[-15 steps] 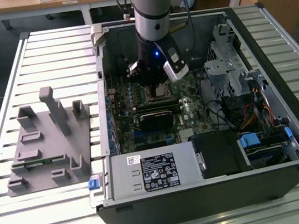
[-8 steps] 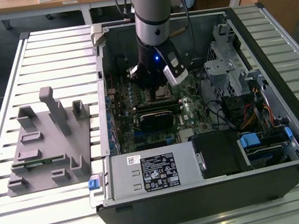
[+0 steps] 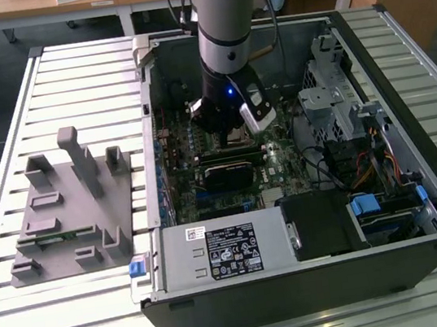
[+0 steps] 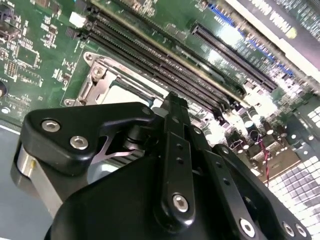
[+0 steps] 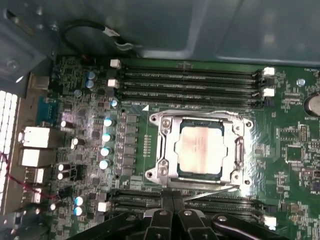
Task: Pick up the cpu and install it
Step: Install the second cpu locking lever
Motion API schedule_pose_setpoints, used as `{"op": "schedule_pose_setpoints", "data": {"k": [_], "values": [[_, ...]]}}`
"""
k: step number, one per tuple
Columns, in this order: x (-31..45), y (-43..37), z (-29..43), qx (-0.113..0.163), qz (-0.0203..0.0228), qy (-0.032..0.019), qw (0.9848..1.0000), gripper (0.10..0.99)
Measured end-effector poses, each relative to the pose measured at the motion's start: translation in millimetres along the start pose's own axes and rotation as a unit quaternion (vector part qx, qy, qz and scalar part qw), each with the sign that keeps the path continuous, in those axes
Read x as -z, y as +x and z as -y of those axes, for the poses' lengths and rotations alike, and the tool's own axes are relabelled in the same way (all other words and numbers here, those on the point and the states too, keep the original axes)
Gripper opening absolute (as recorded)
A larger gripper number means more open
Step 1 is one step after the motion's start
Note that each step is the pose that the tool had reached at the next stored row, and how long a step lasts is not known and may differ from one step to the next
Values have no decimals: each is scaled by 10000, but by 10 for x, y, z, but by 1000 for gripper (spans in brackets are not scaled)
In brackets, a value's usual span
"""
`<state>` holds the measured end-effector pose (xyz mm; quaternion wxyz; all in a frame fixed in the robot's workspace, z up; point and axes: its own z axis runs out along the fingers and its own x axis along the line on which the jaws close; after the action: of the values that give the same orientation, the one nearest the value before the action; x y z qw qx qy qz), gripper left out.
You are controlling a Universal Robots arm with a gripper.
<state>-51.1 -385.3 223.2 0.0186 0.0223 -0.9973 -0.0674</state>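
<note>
A ribbed, pale aluminium desk [image 3: 66,79] of long slotted profiles is carrying the whole setup. On it, an open dark-grey sheet-metal computer case [image 3: 321,296] is lying on its side, showing the glossy green motherboard [image 5: 295,145] with its fine solder points and small cylindrical capacitors. To the exterior view's left of the case, a matte grey plastic fixture [image 3: 69,210] with blocky upright posts is sitting flat on the desk. The robot arm [image 3: 229,14], a smooth silver-and-blue cylinder, is reaching straight down into the case. Four long, narrow black memory slots [image 5: 190,82] with white end clips are running parallel just beside the socket. The socket [image 5: 165,165], a square bright-metal frame with screw heads at its corners, is lying flat on the motherboard. The cpu [image 5: 201,150], a flat square chip with a dull silvery-white top and rounded corners, is sitting inside that frame, level with the motherboard. The gripper [image 5: 172,205], built of matte black linkages with round bolt heads, is hanging directly over the socket edge; its fingers are drawn close together and are holding nothing, with the cpu lying apart from them.
</note>
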Motion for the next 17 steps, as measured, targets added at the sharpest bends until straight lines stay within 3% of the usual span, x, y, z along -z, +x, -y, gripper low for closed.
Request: {"op": "schedule_pose_setpoints", "data": {"k": [9, 17], "values": [[-47, 44, 48, 8, 9, -200, 9998, 106], [-171, 40, 69, 11, 12, -282, 9996, 106]]}}
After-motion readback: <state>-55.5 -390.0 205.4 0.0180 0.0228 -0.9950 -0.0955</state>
